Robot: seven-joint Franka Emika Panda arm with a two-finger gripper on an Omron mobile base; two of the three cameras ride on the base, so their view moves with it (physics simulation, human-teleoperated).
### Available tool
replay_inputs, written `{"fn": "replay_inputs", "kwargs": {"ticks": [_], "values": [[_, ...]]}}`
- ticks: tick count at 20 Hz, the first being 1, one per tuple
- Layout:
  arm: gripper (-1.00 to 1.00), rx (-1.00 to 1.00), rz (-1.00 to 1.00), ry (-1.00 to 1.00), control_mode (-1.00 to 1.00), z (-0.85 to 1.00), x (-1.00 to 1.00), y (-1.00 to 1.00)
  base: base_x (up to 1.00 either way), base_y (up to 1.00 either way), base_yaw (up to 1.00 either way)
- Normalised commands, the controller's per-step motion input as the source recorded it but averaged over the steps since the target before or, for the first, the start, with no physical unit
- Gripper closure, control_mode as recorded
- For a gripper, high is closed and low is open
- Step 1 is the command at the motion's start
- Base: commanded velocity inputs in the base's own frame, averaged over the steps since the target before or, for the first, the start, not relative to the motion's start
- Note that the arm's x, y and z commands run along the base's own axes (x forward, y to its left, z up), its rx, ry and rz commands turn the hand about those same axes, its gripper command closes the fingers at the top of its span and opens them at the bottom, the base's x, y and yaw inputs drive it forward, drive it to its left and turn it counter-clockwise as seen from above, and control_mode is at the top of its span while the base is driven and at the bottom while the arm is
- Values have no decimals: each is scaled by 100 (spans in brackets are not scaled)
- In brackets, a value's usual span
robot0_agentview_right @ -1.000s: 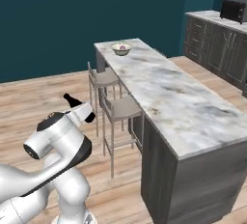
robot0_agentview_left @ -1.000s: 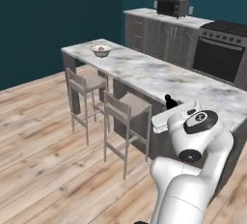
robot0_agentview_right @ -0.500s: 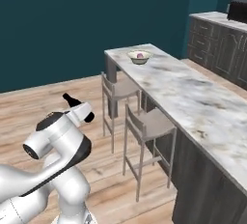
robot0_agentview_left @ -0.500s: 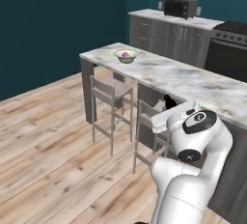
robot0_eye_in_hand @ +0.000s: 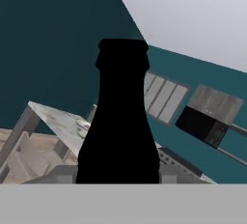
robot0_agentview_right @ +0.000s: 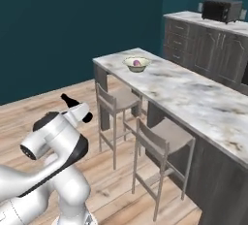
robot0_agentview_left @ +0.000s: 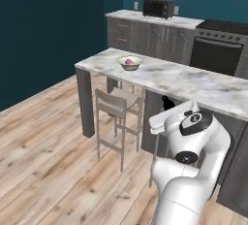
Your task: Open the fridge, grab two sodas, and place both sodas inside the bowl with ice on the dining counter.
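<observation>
Carrying a dark soda bottle (robot0_eye_in_hand: pixel 120 121) toward the dining counter (robot0_agentview_left: pixel 193 81), now closer in both base views than a moment ago.

Gripper (robot0_agentview_left: pixel 167 104) narrowly parted and clamped on the black bottle, held tilted near the arm's elbow. Counter and stools (robot0_agentview_left: pixel 114 107) larger and shifted across the base views since half a second ago, meaning base travel, not moved furniture. Pale bowl (robot0_agentview_left: pixel 130 63) near the counter's far end, something purple inside. Fingertips hidden behind the bottle; ice too small to make out.
</observation>
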Motion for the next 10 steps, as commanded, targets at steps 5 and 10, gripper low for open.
{"fn": "replay_inputs", "kwargs": {"ticks": [5, 10], "values": [[100, 0, 0, 0, 100, 0, 0, 0, 35, 67, -48], [100, 0, 0, 0, 100, 0, 0, 0, 34, 70, -46]]}}
